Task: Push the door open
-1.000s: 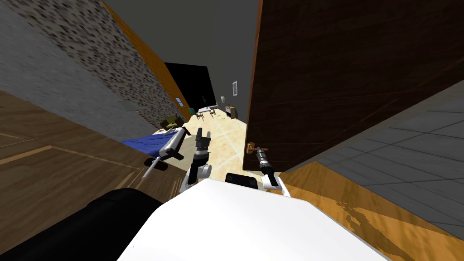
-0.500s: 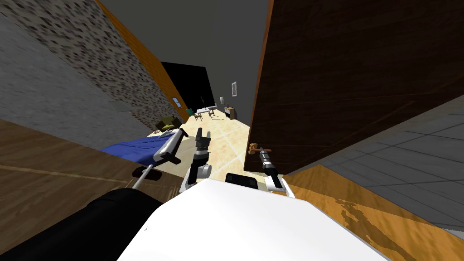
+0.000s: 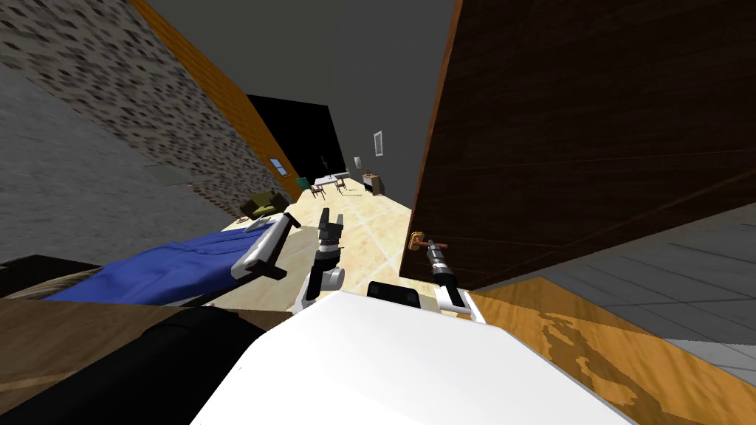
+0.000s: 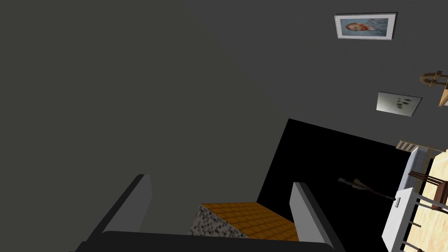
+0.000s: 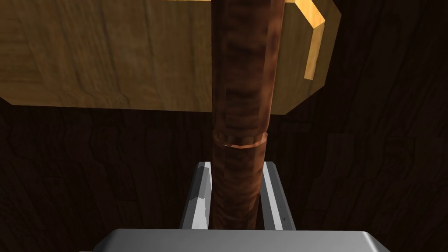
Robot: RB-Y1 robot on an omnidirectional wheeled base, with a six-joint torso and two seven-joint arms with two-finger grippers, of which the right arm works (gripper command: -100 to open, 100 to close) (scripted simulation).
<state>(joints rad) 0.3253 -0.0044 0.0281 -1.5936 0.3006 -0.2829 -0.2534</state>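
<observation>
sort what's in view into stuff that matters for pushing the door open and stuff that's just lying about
For the job:
dark wooden door
reddish-brown handle
right pincer, shut on that handle

Just lying about:
blue bed
green armchair
far table and chairs
left pincer, open, holding nothing

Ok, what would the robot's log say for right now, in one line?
right gripper: shut on door lever | left gripper: open, holding nothing | dark wooden door: partly open
</observation>
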